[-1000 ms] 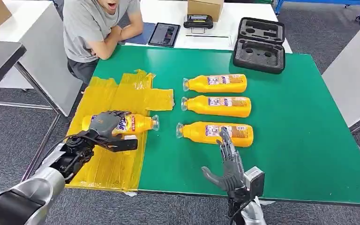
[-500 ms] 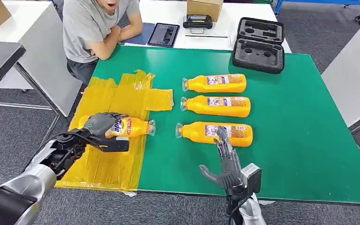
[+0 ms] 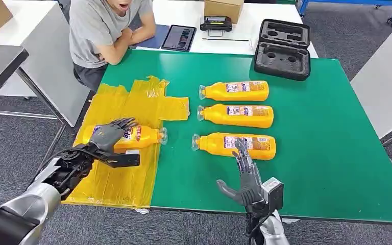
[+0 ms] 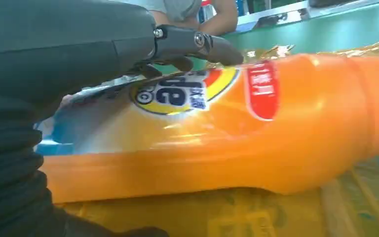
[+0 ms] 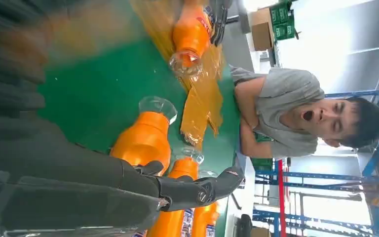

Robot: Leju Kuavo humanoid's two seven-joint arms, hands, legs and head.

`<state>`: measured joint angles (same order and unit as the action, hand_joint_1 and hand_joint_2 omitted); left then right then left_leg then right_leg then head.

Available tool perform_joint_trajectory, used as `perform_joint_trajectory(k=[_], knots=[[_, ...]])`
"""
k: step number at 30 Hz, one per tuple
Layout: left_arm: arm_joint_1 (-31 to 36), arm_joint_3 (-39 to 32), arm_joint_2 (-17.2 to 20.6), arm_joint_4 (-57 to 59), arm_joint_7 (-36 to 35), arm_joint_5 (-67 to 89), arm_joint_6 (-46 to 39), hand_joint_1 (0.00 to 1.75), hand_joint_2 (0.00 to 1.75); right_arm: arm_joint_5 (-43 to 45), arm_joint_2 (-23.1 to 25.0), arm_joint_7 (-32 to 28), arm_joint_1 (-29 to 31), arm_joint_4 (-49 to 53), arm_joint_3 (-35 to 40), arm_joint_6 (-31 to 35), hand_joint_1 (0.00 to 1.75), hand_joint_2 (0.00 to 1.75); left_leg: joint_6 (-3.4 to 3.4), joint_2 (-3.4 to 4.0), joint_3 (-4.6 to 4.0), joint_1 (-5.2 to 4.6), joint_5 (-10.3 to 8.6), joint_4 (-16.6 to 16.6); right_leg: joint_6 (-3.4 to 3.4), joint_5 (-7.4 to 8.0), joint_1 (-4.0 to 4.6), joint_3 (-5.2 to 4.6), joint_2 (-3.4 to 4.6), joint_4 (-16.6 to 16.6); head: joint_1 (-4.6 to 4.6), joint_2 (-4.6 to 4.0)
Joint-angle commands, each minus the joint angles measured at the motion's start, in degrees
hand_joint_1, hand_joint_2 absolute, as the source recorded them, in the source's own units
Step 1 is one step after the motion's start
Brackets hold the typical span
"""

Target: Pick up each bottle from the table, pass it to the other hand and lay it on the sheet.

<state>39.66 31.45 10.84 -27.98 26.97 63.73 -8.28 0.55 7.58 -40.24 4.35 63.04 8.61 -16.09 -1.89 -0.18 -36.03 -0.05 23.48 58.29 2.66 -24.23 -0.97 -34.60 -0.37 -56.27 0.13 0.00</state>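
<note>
**Left hand on a bottle at the sheet's near right edge**

At the lower left of the head view, the left hand (image 3: 108, 136) rests over an orange bottle (image 3: 142, 136) lying on its side on the yellow sheet (image 3: 117, 178). The bottle's long axis runs across the frame, with its clear cap pointing right, toward the green table (image 3: 326, 153), and its base sticking out to the left of the hand. The dark fingers (image 3: 124, 122) curve over the far side of the labelled body and the thumb lies along the near side. In the left wrist view the fingers (image 4: 197, 42) reach over the top of the label; whether they press tight on the bottle I cannot tell.

At the lower middle of the frame, the right hand (image 3: 247, 178) hovers above the table's near edge, holding nothing, fingers spread and pointing up the frame, thumb out to the left. Its fingertips overlap the nearest of three more bottles; contact cannot be judged.

Those three lie in a column at the centre: the near bottle (image 3: 235, 145), the middle bottle (image 3: 237, 115) and the far bottle (image 3: 235, 91). All lie parallel, long axes across the frame, caps to the left, toward the sheet.

At the upper left a person (image 3: 107, 30) leans on folded arms at the table's far corner. A tablet (image 3: 178, 38) and an open black case (image 3: 283, 48) lie along the top.
</note>
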Motion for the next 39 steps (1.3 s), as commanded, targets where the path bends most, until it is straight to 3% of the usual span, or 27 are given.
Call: perform_joint_trajectory(k=[1, 5, 9, 15, 21, 33, 39], knots=[[1.42, 2.13, -0.43, -0.45, 0.9, -0.44, 1.23, 0.0, 1.75, -0.13, -0.78, 0.24, 1.61, -2.81, 0.19, 0.52, 0.0, 1.75, 0.06, 0.01, 0.12, 0.05, 0.06, 0.0, -0.07, -0.04, 0.06, 0.14, 0.01, 0.04, 0.0, 0.0], [2.31, 3.2, -1.38, -1.57, 1.84, -1.39, 3.05, 0.0, 1.75, -0.43, -0.62, 0.24, 1.33, -2.37, -0.25, 1.25, 0.0, 1.75, 0.1, -0.06, 0.15, 0.09, 0.09, 0.04, -0.11, -0.09, 0.09, 0.19, -0.06, 0.0, 0.0, 0.0], [1.39, 3.44, -2.38, -4.48, 1.92, -1.95, -0.23, 0.0, 1.75, -0.53, -0.82, 0.24, 0.28, -1.46, -0.81, 1.74, 0.0, 1.75, 0.08, -0.15, 0.16, 0.08, 0.08, 0.03, -0.1, -0.11, 0.08, 0.21, -0.14, 0.02, 0.0, 0.0], [-1.86, 2.39, -2.13, -17.93, 4.06, -6.65, -2.96, 0.0, 1.75, -0.63, -0.73, 0.24, -2.4, 1.2, -2.52, 2.41, 0.0, 1.75, 0.06, -0.17, 0.1, 0.06, 0.07, 0.02, -0.08, -0.11, 0.06, 0.16, -0.16, 0.03, 0.0, 0.0], [-17.68, -3.25, -2.93, -42.03, 11.82, -20.78, -1.49, 0.0, 1.75, -1.12, -0.07, 0.24, -5.47, 7.48, -4.2, 3.84, 0.0, 1.75, 0.09, 0.07, 0.36, 0.0, 0.22, -0.06, -0.11, -0.17, 0.01, 0.35, 0.09, 0.08, 0.0, 0.0], [-17.68, -3.25, -2.93, -42.03, 11.82, -20.78, -1.49, 0.0, 1.75, -1.12, -0.07, 0.24, -5.47, 7.48, -4.2, 3.84, 0.0, 1.75, 0.17, 0.03, 0.14, 0.05, 0.19, 0.0, -0.16, -0.14, 0.07, 0.12, 0.05, 0.06, -0.02, 0.0], [-25.48, -2.89, -2.7, -50.11, 13.03, -32.88, -1.98, 0.0, 1.75, 0.41, 0.27, 0.24, -7.06, 9.21, -5.54, 4.7, 0.0, 1.75, 0.12, 0.12, 0.14, 0.0, 0.18, -0.05, -0.1, -0.12, 0.01, 0.09, 0.15, 0.07, 0.0, 0.0]])
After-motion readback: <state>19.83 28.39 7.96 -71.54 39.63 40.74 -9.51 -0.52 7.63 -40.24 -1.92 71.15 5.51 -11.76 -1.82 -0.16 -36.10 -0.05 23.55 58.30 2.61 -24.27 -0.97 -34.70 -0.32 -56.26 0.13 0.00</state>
